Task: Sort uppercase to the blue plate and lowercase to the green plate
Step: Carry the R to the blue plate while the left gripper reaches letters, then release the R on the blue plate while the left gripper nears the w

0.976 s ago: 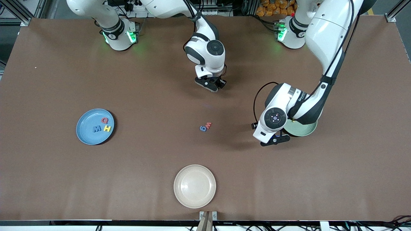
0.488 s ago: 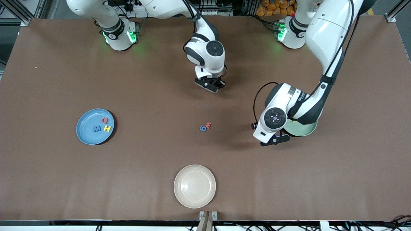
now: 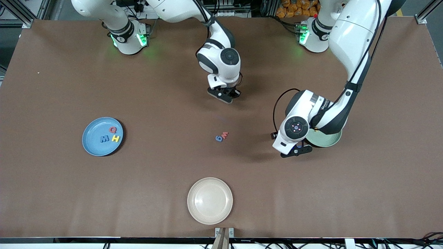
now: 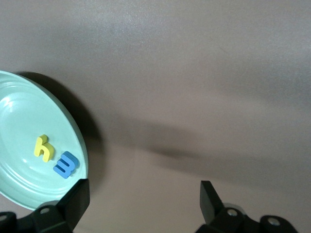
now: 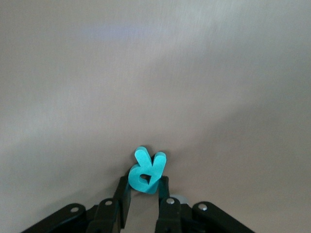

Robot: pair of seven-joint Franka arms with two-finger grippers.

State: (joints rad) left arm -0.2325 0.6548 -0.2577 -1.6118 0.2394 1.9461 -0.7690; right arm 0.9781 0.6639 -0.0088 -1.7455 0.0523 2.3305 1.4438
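My right gripper (image 3: 224,95) is low over the table between the two bases, shut on the teal-green uppercase R (image 5: 147,171), which stands up between its fingertips (image 5: 125,187). The blue plate (image 3: 93,145) toward the right arm's end holds the red Q (image 3: 112,129), blue M (image 3: 104,139) and yellow H (image 3: 115,138). Two lowercase letters, a blue g (image 3: 218,138) and a red m (image 3: 225,135), lie touching mid-table. My left gripper (image 3: 297,150) hangs open and empty beside the green plate (image 3: 327,140), which holds a yellow h (image 4: 43,147) and a blue m (image 4: 65,164).
A cream-beige plate (image 3: 209,200) with nothing on it sits near the table edge closest to the front camera. The left arm's forearm and wrist hang over part of the green plate.
The right gripper has shut on the R and shifted slightly toward the front camera. The left arm has not moved.
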